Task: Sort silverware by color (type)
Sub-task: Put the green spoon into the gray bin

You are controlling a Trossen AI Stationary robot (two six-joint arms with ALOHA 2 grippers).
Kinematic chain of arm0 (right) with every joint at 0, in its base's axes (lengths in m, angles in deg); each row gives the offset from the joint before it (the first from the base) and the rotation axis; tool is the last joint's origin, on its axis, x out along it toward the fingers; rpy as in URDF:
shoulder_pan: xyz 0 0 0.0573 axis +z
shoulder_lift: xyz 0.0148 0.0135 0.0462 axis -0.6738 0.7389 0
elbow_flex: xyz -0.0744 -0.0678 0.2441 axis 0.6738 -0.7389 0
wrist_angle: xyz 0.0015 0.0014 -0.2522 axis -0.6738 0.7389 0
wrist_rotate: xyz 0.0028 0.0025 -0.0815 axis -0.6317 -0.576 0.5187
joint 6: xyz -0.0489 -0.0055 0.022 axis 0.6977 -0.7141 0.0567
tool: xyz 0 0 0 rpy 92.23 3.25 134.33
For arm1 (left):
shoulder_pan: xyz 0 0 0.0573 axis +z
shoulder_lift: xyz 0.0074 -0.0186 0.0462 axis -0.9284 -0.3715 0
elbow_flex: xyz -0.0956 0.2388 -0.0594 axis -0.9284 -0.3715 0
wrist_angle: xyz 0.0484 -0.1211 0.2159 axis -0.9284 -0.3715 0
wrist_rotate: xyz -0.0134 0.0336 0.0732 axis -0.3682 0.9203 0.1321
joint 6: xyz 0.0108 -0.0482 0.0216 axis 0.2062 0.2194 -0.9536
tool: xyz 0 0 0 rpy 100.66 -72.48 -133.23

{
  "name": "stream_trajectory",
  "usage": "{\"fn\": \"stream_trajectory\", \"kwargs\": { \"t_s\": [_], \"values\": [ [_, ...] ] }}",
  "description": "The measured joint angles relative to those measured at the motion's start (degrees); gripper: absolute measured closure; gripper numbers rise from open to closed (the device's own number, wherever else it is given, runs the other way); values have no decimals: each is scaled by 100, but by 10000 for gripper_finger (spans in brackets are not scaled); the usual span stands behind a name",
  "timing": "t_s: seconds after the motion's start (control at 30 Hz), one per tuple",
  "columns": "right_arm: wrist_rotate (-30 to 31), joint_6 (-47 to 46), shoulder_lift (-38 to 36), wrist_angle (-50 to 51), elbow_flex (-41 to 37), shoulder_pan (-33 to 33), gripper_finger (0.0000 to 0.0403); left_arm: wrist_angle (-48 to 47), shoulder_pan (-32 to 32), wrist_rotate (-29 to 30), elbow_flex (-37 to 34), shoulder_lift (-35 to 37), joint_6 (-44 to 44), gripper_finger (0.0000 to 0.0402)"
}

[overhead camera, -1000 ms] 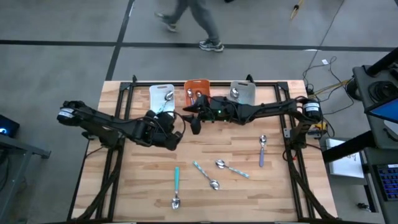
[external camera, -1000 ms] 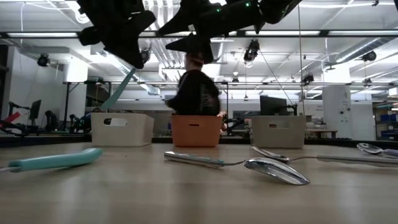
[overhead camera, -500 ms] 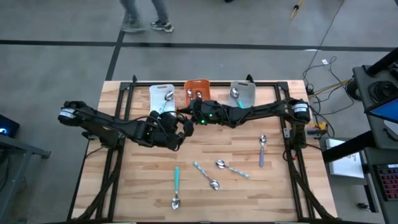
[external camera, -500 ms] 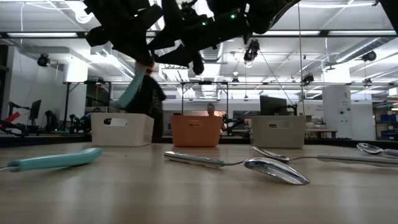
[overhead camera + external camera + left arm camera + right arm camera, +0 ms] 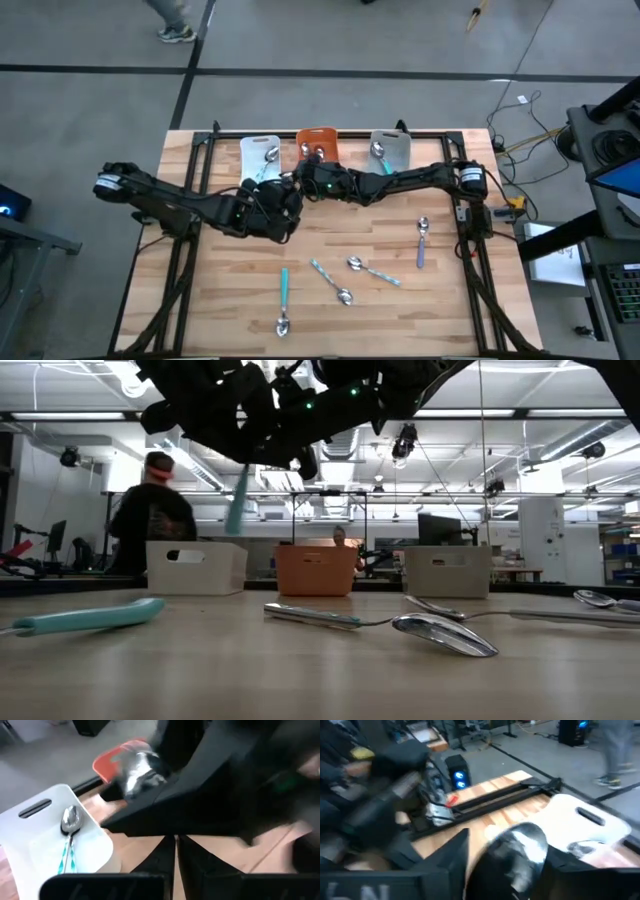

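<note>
A teal-handled spoon hangs in the air over the table's far middle, in front of the bins. Its teal handle (image 5: pixel 238 500) points down. Its shiny bowl (image 5: pixel 520 847) sticks out past my left gripper (image 5: pixel 175 840), which is shut on it. My right gripper (image 5: pixel 512 850) has come in level from the table's right and meets the left gripper (image 5: pixel 285 200) there. Its fingers stand on either side of the bowl (image 5: pixel 140 767). More silverware lies on the table: a teal spoon (image 5: pixel 283 298), two pale-blue spoons (image 5: pixel 330 282) (image 5: pixel 372 270) and a purple spoon (image 5: pixel 421 243). My left gripper pinches the teal spoon between its two shut fingers, somewhere between bowl and handle; the right gripper's dark body hides the exact place. The spoon is lifted clear, handle (image 5: pixel 238 510) hanging nearly straight down. My right gripper has the bowl (image 5: pixel 520 847) between its fingers (image 5: pixel 457 852); whether they touch it I cannot tell.
Three bins stand along the far edge: a white bin (image 5: pixel 258 158) with teal spoons in it, an orange bin (image 5: pixel 317 140) and a grey bin (image 5: pixel 392 152), each holding silverware. A person (image 5: pixel 150 510) stands beyond the table. The near half of the table (image 5: pixel 230 320) has free room.
My right gripper has moved toward the table's left and a little down, up to my left gripper and the spoon's bowl. The spoon's handle has swung from slanting to nearly upright. The person behind the table has walked toward the left.
</note>
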Motion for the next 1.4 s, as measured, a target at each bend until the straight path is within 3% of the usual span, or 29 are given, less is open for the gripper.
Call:
{"fn": "stream_trajectory", "kwargs": {
  "t_s": [0.23,0.47,0.63,0.8,1.0,1.13,1.4],
  "values": [
    [-36,140,-7,76,-13,-10,386,33,2,49,18,2,-37,400],
    [-181,609,-79,610,-13,-39,394,-54,-10,32,18,2,-319,400],
    [-1348,1503,-158,2047,218,-196,394,-838,-130,-323,18,4,-290,400],
    [-1627,2034,-37,3170,586,-346,394,-1838,-488,-342,15,37,304,401],
    [-2365,3167,418,3268,791,-325,394,-2916,-967,-254,9,88,1274,401],
    [-2910,3714,805,3318,979,-338,394,-3186,-1145,63,9,333,1350,401],
    [-2975,3974,1381,3438,1466,-320,381,-3476,-1174,1351,7,1169,687,401]
  ]
}}
